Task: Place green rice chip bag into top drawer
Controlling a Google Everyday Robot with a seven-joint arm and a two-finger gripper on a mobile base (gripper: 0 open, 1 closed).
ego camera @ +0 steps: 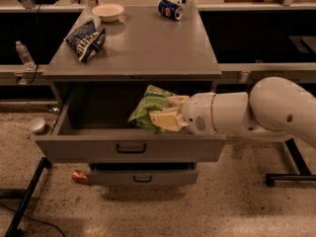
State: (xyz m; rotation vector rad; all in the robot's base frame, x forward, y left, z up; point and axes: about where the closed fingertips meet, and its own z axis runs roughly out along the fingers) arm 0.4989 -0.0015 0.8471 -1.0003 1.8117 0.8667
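The green rice chip bag (pixel 146 110) is pinched between the jaws of the gripper (pixel 167 111), most of it sticking out to their left. It hangs above the open top drawer (pixel 98 149), right of centre. It is crinkled light-green foil with pale printed patches. The jaws are clamped narrowly on the bag's right edge, one above and one below.

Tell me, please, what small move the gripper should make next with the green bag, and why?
Probably open the gripper. It is shut on the green bag, which hangs over the open top drawer, so it should drop inside.
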